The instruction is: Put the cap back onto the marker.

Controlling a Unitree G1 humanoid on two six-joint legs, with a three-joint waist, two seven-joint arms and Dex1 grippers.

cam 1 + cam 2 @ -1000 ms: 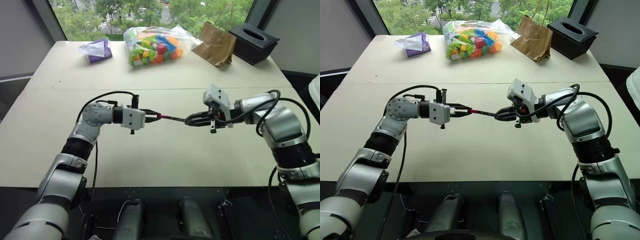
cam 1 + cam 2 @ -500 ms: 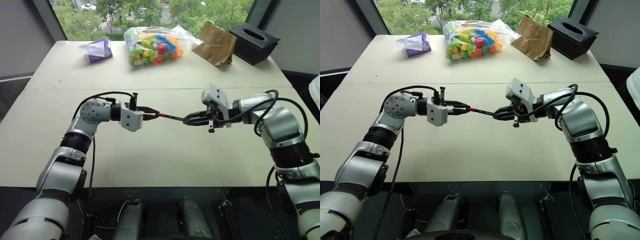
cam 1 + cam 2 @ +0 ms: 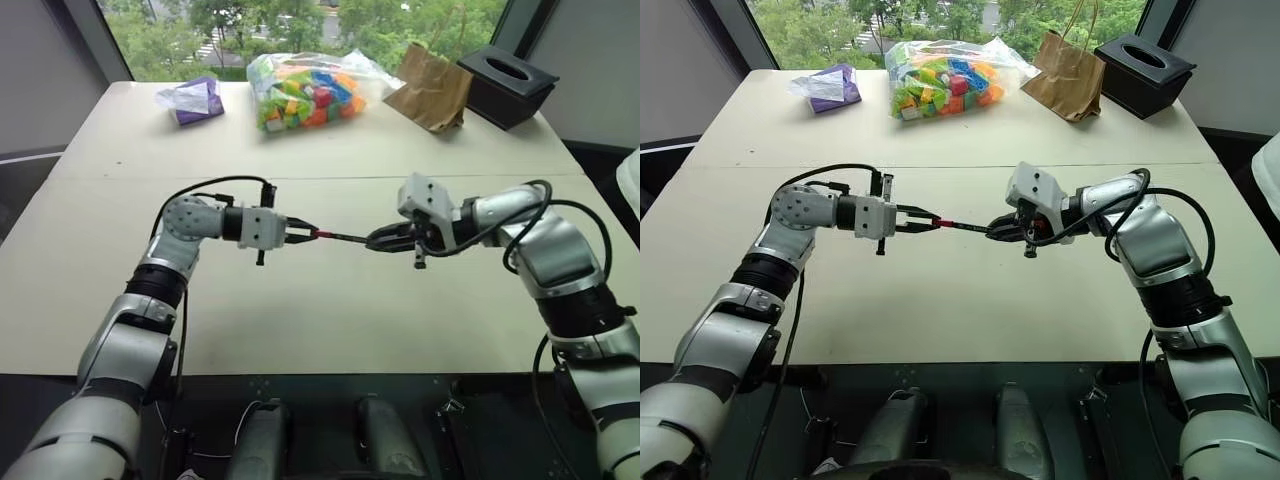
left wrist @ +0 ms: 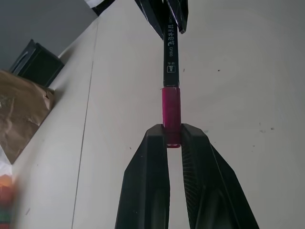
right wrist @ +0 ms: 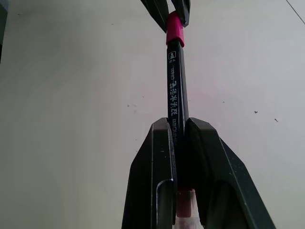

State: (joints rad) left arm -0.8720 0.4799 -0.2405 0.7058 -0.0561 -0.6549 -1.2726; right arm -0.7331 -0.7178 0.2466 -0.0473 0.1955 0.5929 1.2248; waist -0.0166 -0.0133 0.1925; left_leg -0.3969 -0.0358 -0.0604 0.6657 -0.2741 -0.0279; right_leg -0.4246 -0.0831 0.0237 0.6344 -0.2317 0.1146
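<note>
Above the middle of the table my two grippers face each other. My left gripper is shut on the small red-pink cap, which sits over the end of the slim black marker. My right gripper is shut on the marker's other end. The marker spans the gap between the grippers, nearly level, held clear of the tabletop. In the right wrist view the cap shows at the far end of the marker, between my left gripper's fingers.
At the table's far edge lie a purple bag, a clear bag of multicoloured toy blocks, a brown paper bag and a black tissue box. A seam crosses the beige tabletop behind my grippers.
Both wrists have rolled a little; the grippers stay where they were, and the cap and marker are still joined between them.
</note>
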